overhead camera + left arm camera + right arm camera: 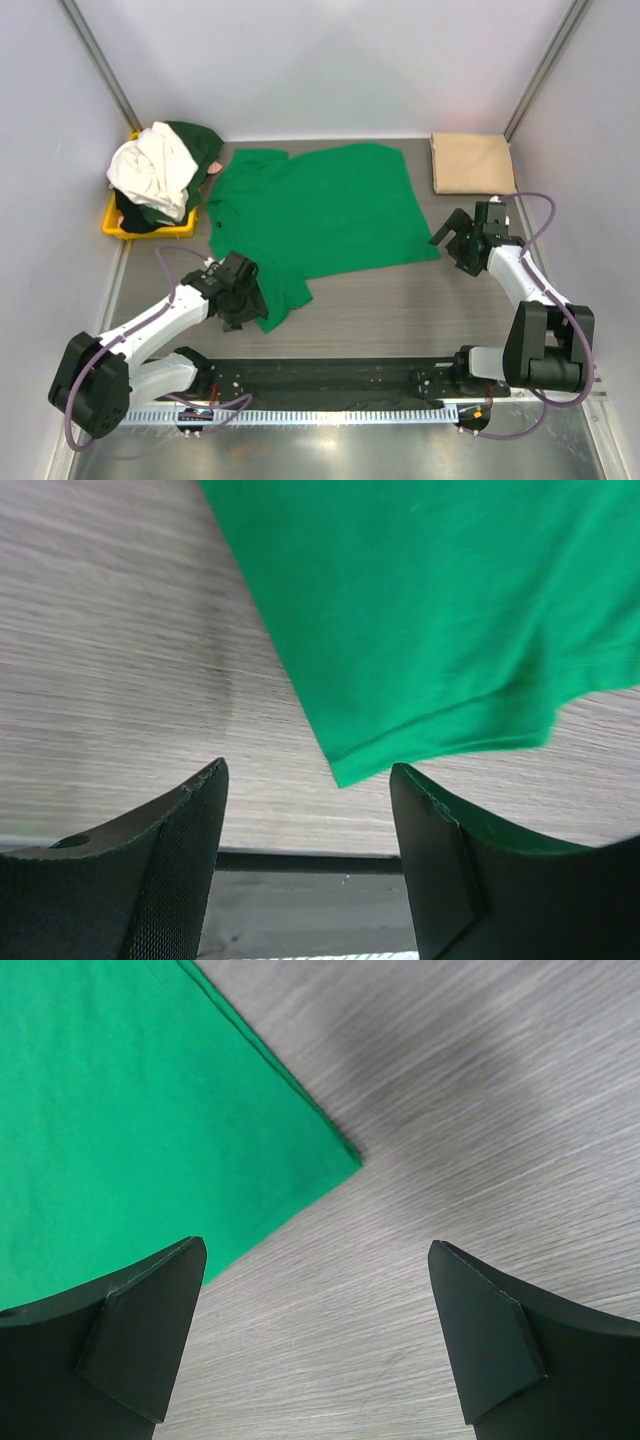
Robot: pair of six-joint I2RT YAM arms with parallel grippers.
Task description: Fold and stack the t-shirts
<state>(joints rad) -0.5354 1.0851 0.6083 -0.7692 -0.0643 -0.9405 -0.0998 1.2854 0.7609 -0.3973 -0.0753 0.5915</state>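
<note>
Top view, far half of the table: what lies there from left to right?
Yellow tray holding a white shirt over dark green shirts → bright green shirt spread flat → folded tan shirt.

Robot lab test cell. Plain white panel walls [330,60] on bare metal posts [100,60] box in a grey wood-grain table [400,300]. Left arm [160,320] and right arm [525,275] are bolted to a black rail [330,375] at the near edge, with cabling exposed.
</note>
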